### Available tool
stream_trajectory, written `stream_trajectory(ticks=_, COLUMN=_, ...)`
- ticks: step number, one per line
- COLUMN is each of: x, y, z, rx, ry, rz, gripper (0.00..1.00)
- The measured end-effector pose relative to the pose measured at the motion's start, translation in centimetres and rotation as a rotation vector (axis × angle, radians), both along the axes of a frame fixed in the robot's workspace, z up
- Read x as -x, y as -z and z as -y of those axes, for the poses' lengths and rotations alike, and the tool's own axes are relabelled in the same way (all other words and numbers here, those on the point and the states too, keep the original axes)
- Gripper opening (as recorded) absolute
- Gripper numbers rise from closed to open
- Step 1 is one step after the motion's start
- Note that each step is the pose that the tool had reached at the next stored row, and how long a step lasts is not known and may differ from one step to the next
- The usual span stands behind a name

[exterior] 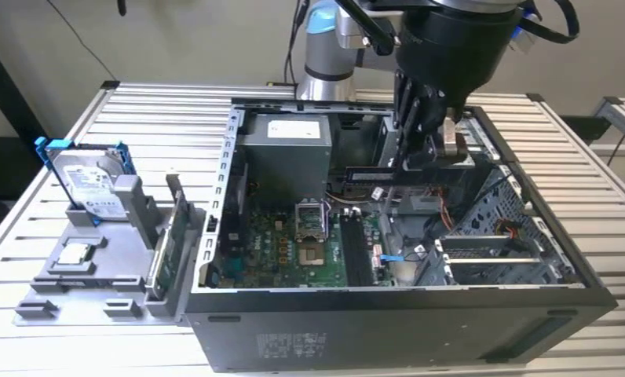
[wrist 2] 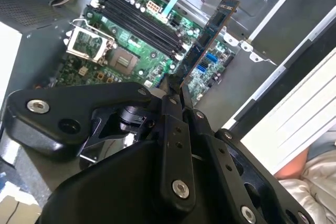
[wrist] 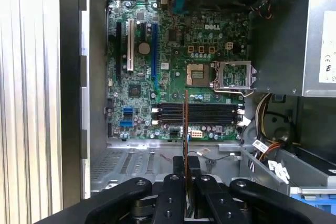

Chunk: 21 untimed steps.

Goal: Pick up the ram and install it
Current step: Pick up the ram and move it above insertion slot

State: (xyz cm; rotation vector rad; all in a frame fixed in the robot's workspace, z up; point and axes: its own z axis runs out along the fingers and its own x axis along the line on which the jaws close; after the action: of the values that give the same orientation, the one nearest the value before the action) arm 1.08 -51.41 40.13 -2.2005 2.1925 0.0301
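Item one, ram (exterior: 381, 174): you have it pinched in the gripper (exterior: 422, 161), fingers closed on it, the stick level over the open case (exterior: 396, 322) and clear of the motherboard (exterior: 281, 251). In the exterior view it hangs at one o'clock from the slots (exterior: 355, 247). In the first wrist view it shows edge-on, a thin line. In both wrist views its gripped part is hidden between the fingers.

Item two, power supply (exterior: 286, 149): eleven o'clock from the slots.

Item three, holder (exterior: 124, 236): nine o'clock from the case, on the table (exterior: 155, 118), carrying a hard drive (exterior: 87, 184) and a card (exterior: 166, 239).

Item four, arm (exterior: 328, 47): cut off at the exterior view's upper edge.
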Motion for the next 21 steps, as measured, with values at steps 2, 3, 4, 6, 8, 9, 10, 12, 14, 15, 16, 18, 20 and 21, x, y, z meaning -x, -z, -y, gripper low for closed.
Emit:
stream_trajectory(ticks=2, x=0.0, y=0.01, z=-0.33, rx=0.0, ry=0.0, rz=0.0, gripper=0.14)
stream_trajectory(ticks=3, x=0.0, y=0.02, z=-0.5, rx=-0.0001, ry=0.0, rz=0.0, gripper=0.14)
stream_trajectory(ticks=4, x=0.0, y=0.02, z=-0.65, rx=-0.0001, ry=0.0, rz=0.0, gripper=0.14)
stream_trajectory(ticks=6, x=0.0, y=0.04, z=-0.97, rx=-0.0001, ry=0.0, rz=0.0, gripper=0.14)
stream_trajectory(ticks=8, x=0.0, y=0.04, z=-1.3, rx=-0.0001, ry=0.0, rz=0.0, gripper=0.14)
stream_trajectory(ticks=9, x=0.0, y=0.05, z=-1.46, rx=0.0, ry=0.0, rz=0.0, gripper=0.14)
stream_trajectory(ticks=10, x=0.0, y=0.06, z=-1.62, rx=-0.0001, ry=0.0, rz=0.0, gripper=0.14)
stream_trajectory(ticks=12, x=0.0, y=0.07, z=-1.94, rx=0.0, ry=0.0, rz=0.0, gripper=0.14)
stream_trajectory(ticks=14, x=0.0, y=0.08, z=-2.27, rx=-0.0001, ry=0.0, rz=0.0, gripper=0.14)
stream_trajectory(ticks=15, x=0.0, y=0.09, z=-2.43, rx=-0.0001, ry=0.0, rz=0.0, gripper=0.14)
stream_trajectory(ticks=16, x=0.0, y=0.09, z=-2.6, rx=0.0001, ry=0.0, rz=0.0, gripper=0.14)
stream_trajectory(ticks=18, x=0.0, y=0.1, z=-2.93, rx=-0.0001, ry=0.0, rz=0.0001, gripper=0.14)
stream_trajectory(ticks=20, x=0.0, y=0.11, z=-3.25, rx=0.0, ry=0.0, rz=0.0, gripper=0.14)
stream_trajectory(ticks=21, x=0.0, y=0.12, z=-3.41, rx=0.0, ry=0.0, rz=0.0, gripper=0.14)
